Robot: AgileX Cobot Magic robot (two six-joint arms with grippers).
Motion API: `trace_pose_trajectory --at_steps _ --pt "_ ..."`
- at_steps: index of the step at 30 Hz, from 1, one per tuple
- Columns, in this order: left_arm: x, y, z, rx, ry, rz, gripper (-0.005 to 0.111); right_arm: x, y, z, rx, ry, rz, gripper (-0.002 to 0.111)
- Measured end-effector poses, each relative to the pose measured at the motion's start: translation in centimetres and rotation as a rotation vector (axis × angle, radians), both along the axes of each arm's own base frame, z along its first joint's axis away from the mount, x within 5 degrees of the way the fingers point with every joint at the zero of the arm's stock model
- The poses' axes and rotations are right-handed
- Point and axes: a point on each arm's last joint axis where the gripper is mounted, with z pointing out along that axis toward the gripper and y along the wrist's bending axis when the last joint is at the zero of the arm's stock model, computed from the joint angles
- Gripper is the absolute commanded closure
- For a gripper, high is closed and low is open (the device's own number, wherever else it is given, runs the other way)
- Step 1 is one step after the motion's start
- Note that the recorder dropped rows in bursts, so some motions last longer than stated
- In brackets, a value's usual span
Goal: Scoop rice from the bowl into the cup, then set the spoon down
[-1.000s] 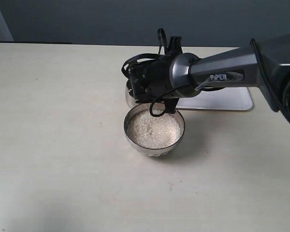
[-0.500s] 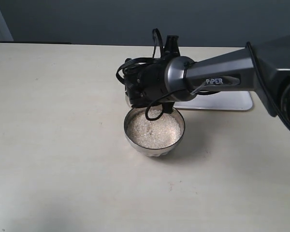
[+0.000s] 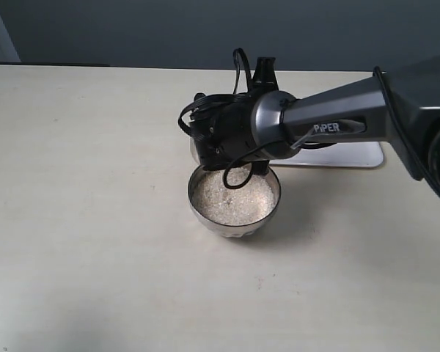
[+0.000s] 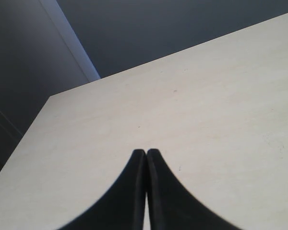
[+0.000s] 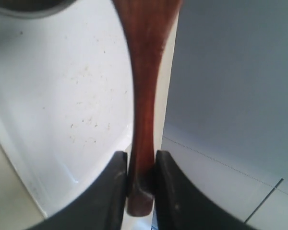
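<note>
The steel bowl [image 3: 232, 229] stands mid-table, filled with white rice [image 3: 235, 199]. The right arm's wrist [image 3: 235, 136] hangs over the bowl's far rim and covers whatever is behind it; I cannot make out the cup in the exterior view. In the right wrist view my right gripper [image 5: 141, 163] is shut on the end of the reddish-brown spoon [image 5: 145, 86]; its head runs out of the picture. A curved steel rim [image 5: 24, 8] shows beyond it, bowl or cup I cannot tell. My left gripper [image 4: 146, 152] is shut and holds nothing, above bare table.
A white tray [image 3: 352, 154] lies behind the bowl to the right, partly under the right arm; it also shows beneath the spoon as the white tray [image 5: 62, 96], dusted with specks. A dark wall runs behind the table's far edge.
The right wrist has shifted slightly left and turned above the bowl's far rim, and its cable loop has swung lower over the rice. The bowl has not moved.
</note>
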Motion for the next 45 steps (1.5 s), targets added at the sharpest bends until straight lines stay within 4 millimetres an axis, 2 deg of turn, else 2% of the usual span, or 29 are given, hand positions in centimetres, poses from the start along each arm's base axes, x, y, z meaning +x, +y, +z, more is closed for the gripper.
trace_pose_trajectory --at_steps 29,45 --pt "0.00 0.00 0.00 0.000 0.000 0.000 0.106 -0.49 -0.07 0.24 0.030 -0.009 -0.055 0.109" --pt "0.00 0.00 0.00 0.000 0.000 0.000 0.106 -0.18 0.44 0.63 0.054 -0.046 0.004 0.109"
